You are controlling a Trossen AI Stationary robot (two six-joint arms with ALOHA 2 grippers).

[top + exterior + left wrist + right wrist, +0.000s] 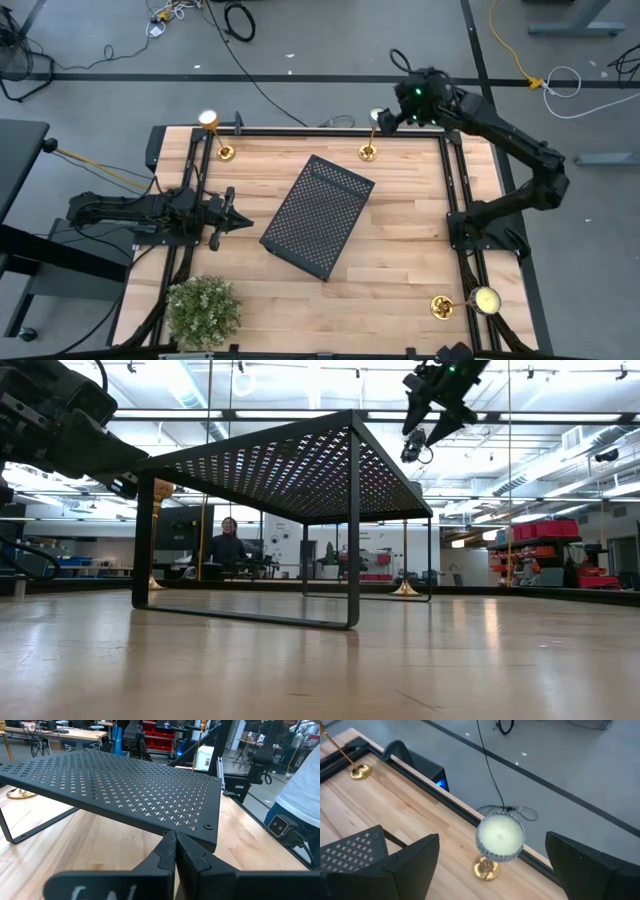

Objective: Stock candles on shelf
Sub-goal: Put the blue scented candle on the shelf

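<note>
Candles stand in three spots on the wooden counter [400, 240], all upright and none on the shelf. One candle [214, 135] is at the far left corner, a second candle [372, 135] near the middle of the far edge, and a third candle [462, 303] at the near right corner. Each has a round brass base, a thin stem and a pale round top.

The shelf [318, 215], a black perforated platform on thin legs, sits at the middle of the counter, turned at an angle to its edges. Its top is bare.

The right gripper [388, 117] hangs high over the far edge, directly above the middle candle. Its fingers are spread wide to either side of the candle's cream top in the right wrist view [500, 836], not touching it. In the low view the same gripper [425, 422] shows well above the shelf's height.

The left gripper [238, 221] lies low at the left side of the counter, pointing at the shelf's left end and just beside it. Its fingers [167, 851] are pressed together with nothing between them, their tips close beside the shelf's left corner.

A bushy green plant [204, 311] stands at the near left corner. In the low view a person [228, 545] sits in the room beyond the counter.
</note>
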